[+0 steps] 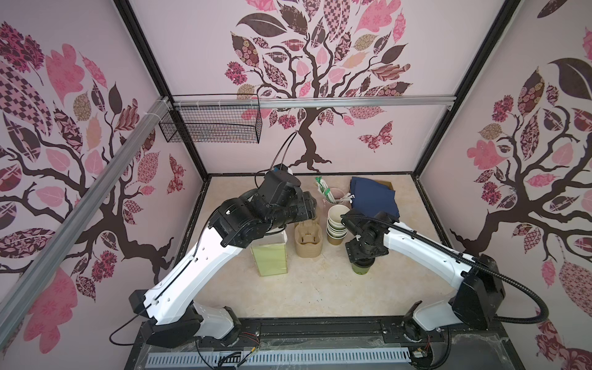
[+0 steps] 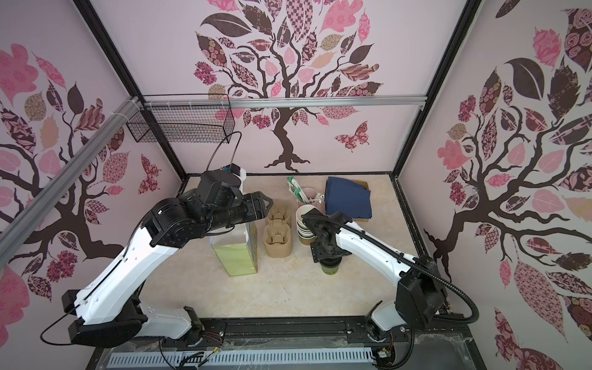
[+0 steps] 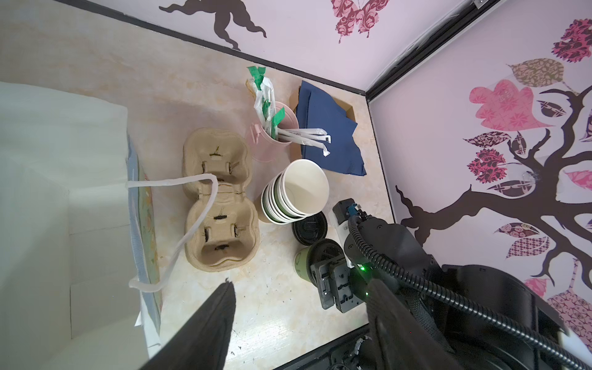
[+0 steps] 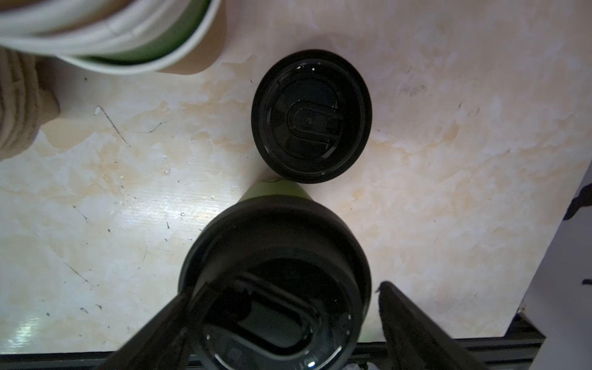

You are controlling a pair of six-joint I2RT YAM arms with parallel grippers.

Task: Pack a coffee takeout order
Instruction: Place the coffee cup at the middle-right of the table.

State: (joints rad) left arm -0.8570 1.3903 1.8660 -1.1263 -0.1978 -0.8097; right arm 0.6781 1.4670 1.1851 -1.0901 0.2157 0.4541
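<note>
Status: early. The olive-green paper cup (image 1: 361, 268) with its black round lid (image 4: 275, 243) on stands on the tabletop (image 1: 304, 288), well apart from the tan moulded-pulp two-cup carrier (image 1: 308, 240). Both carrier wells are empty. The pale green white-handled paper bag (image 1: 270, 256) stands upright just beside the carrier. The navy napkin (image 1: 373, 198) lies well apart from the carrier, unpacked. Over the cup, the right gripper (image 4: 285, 288) has its jaws apart, straddling the lid. Near the carrier, the left gripper (image 3: 301, 285) is apart and empty. To do: seat cup, bag everything.

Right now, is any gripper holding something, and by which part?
Nothing is held. The right gripper is open around the black lid of the olive-green cup, one finger clear; the left gripper is open and empty.
</note>
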